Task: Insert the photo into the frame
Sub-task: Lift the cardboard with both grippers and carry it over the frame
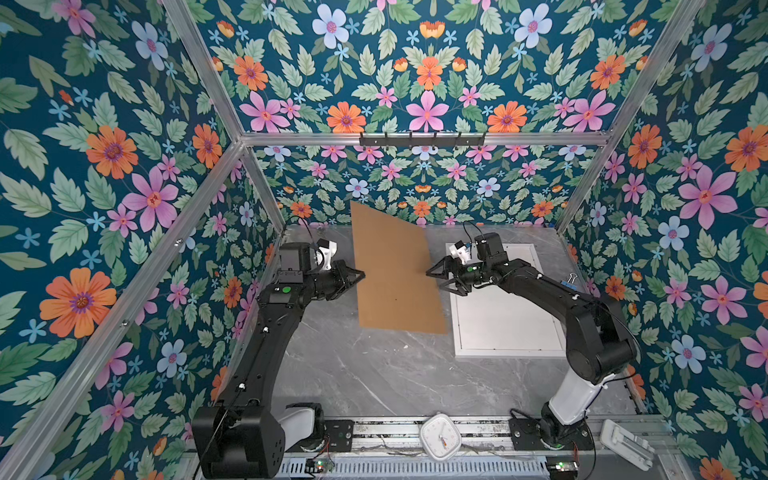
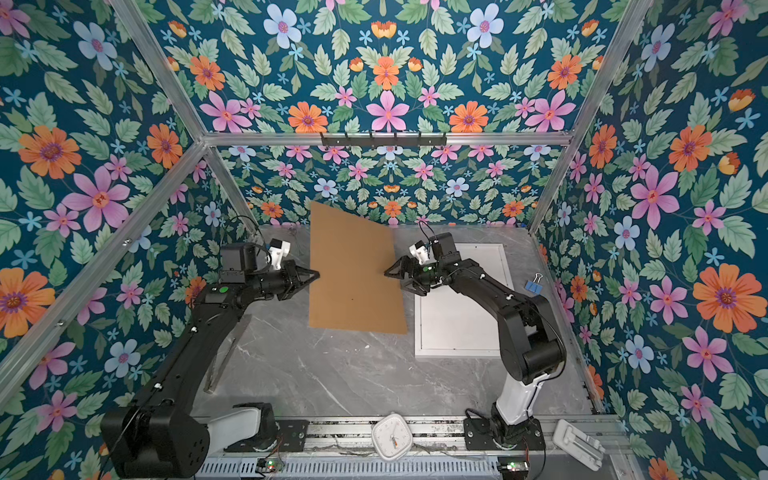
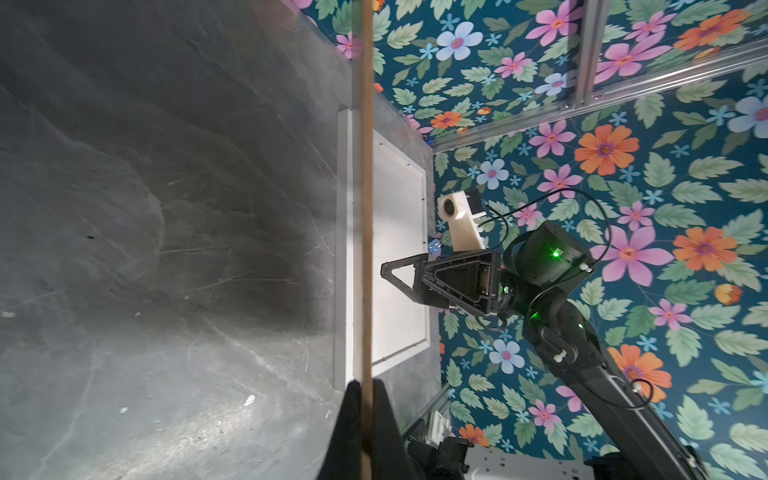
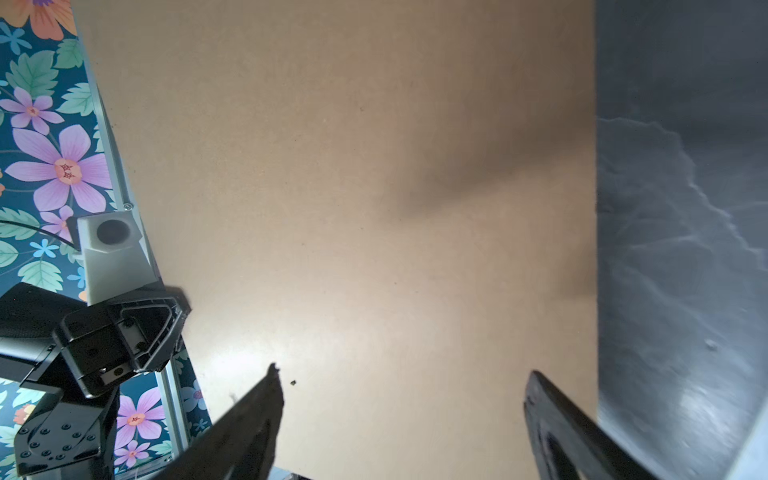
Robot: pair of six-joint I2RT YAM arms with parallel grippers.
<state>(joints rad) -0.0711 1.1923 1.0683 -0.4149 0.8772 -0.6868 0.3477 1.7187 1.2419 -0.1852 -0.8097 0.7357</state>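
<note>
A plain brown backing board (image 1: 395,270) (image 2: 353,270) slopes down to the right over the middle of the table. My left gripper (image 1: 360,274) (image 2: 316,274) is shut on its left edge. In the left wrist view the board (image 3: 366,208) appears edge-on between the jaws of that gripper (image 3: 366,399). My right gripper (image 1: 434,279) (image 2: 393,280) (image 4: 403,374) hangs open just off the board's right side, holding nothing. The white frame (image 1: 511,352) (image 2: 457,352) (image 3: 343,249) lies flat on the table at the right, under the right arm; its inside is plain white. The photo's printed face shows nowhere.
A blue binder clip (image 1: 569,282) (image 2: 533,284) lies right of the frame near the wall. A white clock (image 1: 440,436) and a white plastic part (image 1: 625,444) sit on the front rail. A black hook rail (image 1: 422,139) hangs on the back wall.
</note>
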